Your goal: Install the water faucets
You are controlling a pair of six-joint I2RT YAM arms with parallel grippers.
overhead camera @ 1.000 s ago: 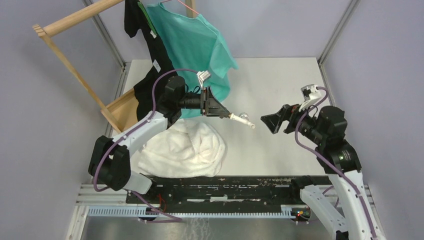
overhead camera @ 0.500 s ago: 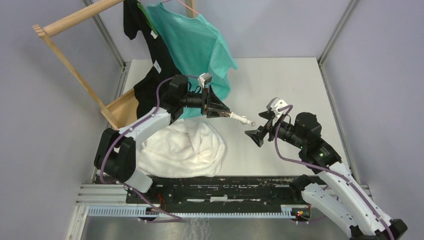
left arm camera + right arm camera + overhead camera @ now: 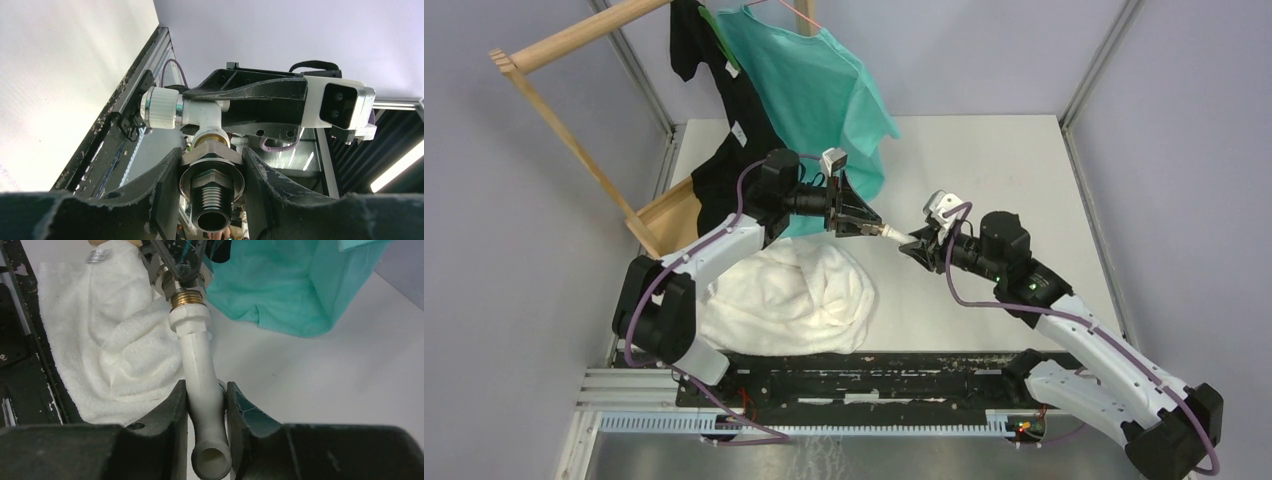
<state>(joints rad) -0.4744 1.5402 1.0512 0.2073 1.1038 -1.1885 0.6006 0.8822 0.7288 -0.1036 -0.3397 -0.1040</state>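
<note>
Top external view: your left gripper [image 3: 874, 228] and your right gripper [image 3: 908, 243] meet nose to nose above the white table [image 3: 1004, 170]. The white plastic faucet spout [image 3: 892, 235] bridges the short gap between them, clear of the surface. Just below the left arm lies a crumpled white towel [image 3: 784, 290]. Behind it a teal shirt [image 3: 819, 90] and a black garment [image 3: 724, 150] hang at a wooden rack [image 3: 564, 135]

Left wrist view: your fingers [image 3: 162, 195] stand partly open, clamped on either side of the round silver metal threaded fitting [image 3: 212, 187]. They grip its hex collar, with the thread pointing at the lens. Beyond it the white faucet body [image 3: 201, 112] carries a ridged white knob [image 3: 161, 107] on a chrome band. The black right gripper reaches onto that body from the far side

Right wrist view: your jaws stand at a slim gap and press on both flanks of the spout, whose open mouth faces the camera. Further up, a brass thread [image 3: 187, 296] runs into the left gripper's fingers. The towel sits to the left, the teal shirt at the upper right
</note>
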